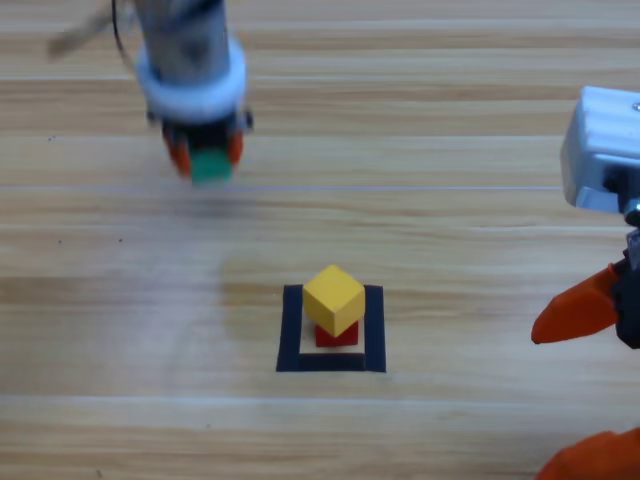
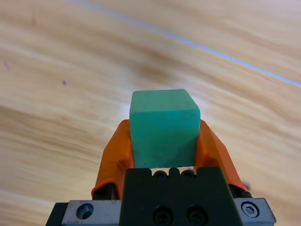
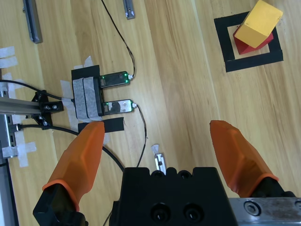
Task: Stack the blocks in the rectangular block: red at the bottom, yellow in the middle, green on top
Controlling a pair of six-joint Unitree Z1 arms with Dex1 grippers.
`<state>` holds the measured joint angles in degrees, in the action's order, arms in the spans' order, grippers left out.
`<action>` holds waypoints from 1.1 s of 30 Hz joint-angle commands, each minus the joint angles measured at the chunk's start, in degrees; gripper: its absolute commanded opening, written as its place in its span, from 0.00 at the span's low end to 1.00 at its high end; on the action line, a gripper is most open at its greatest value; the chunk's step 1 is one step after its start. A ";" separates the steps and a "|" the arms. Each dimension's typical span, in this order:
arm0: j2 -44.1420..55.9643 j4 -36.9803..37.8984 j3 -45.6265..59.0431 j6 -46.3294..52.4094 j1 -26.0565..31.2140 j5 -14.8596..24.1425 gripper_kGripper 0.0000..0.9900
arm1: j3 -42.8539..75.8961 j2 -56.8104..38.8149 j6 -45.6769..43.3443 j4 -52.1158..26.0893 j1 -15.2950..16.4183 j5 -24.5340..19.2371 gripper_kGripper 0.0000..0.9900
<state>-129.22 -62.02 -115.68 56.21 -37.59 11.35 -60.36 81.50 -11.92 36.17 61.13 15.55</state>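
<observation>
The yellow cube (image 1: 334, 297) sits on the red cube (image 1: 337, 335) inside the black tape rectangle (image 1: 291, 330) near the table's middle front. The same stack shows in the right wrist view: yellow (image 3: 258, 22) over red (image 3: 245, 46) within the tape outline (image 3: 225, 44). At the upper left, above the table, my left gripper (image 1: 207, 160) is shut on the teal-green cube (image 1: 210, 166), which fills the space between the orange jaws in the left wrist view (image 2: 164, 127). My right gripper (image 1: 590, 385) waits open at the right edge, well apart from the stack.
The right wrist view shows small electronic boards (image 3: 115, 79) taped down with cables (image 3: 120, 35), metal pieces (image 3: 31, 21) and tape strips on the wood beside the table area. A faint line (image 2: 197, 46) runs across the tabletop.
</observation>
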 commanded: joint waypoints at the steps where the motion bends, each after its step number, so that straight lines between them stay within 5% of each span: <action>1: 6.09 -5.74 -4.82 -14.37 -2.66 -1.51 0.08 | 1.83 -0.20 1.55 -0.84 -1.63 -1.04 1.00; 15: 15.05 -5.83 0.98 -25.45 -20.59 -5.99 0.08 | 1.91 -0.38 3.13 -0.84 -2.51 -1.04 1.00; 33: 3.54 -7.06 -0.25 -0.05 -23.06 -5.37 0.08 | 2.35 -0.46 3.13 -0.84 -2.51 -2.01 1.00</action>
<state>-120.97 -68.91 -114.84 54.99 -58.73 5.53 -60.15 81.50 -9.15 36.17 60.67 14.69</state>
